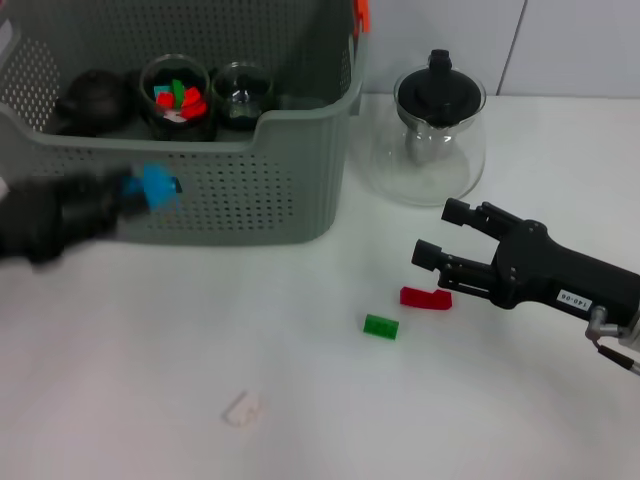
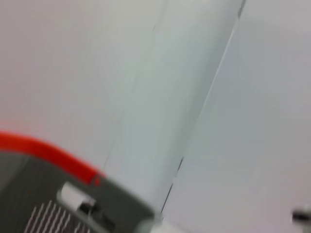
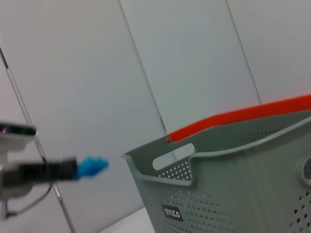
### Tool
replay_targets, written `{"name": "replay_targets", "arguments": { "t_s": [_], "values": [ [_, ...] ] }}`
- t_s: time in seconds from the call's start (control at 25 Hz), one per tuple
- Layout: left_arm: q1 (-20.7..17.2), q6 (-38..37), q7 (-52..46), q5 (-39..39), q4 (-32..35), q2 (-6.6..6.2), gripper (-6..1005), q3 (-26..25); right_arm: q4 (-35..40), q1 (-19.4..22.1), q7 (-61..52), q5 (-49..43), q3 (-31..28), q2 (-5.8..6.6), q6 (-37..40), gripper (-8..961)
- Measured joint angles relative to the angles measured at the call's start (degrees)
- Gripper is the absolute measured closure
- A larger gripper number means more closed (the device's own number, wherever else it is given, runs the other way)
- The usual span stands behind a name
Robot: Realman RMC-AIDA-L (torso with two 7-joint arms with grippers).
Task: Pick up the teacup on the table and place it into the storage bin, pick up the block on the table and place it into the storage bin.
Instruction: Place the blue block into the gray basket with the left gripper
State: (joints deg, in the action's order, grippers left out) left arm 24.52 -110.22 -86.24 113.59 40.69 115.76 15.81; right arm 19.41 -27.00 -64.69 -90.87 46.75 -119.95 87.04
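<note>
A blue block [image 1: 158,186] is held in the left tool [image 1: 135,192], just in front of the storage bin [image 1: 290,190] wall; it could be knocked loose if not lifted above the rim; the right tool [image 1: 438,238] is held open above the bench [image 1: 120,400], near a red block [image 1: 424,298].

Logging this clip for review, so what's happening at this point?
The left gripper holds a blue block in front of the bin's near wall, not yet over the rim. Two glass cups and a dark teapot already sit inside. The right gripper hovers open over the table near a red block and a green block. A glass teapot stands beside the bin.
</note>
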Motion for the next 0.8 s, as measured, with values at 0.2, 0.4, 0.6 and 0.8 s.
{"name": "replay_targets", "arguments": {
  "t_s": [0.2, 0.4, 0.6, 0.8],
  "values": [
    [6.63, 0.34, -8.87, -4.31, -1.17, -2.64, 591, -5.03, -0.07, -0.07, 0.10, 0.00, 0.00, -0.02, -0.17, 8],
    [11.34, 8.24, -17.75, -9.28, -0.88, -3.94, 589, -6.11, -0.10, -0.13, 0.26, 0.00, 0.00, -0.15, -0.38, 8],
    [14.61, 23.13, -19.84, -8.33, 0.67, -5.32, 587, 2.92, -0.14, -0.01, 0.13, 0.00, -0.22, -0.19, -0.41, 8],
    [15.13, 38.09, -19.96, -7.56, 2.95, -4.49, 585, 17.24, -0.17, -0.08, 0.15, -0.01, -0.61, -0.19, -0.33, 8]
  ]
}}
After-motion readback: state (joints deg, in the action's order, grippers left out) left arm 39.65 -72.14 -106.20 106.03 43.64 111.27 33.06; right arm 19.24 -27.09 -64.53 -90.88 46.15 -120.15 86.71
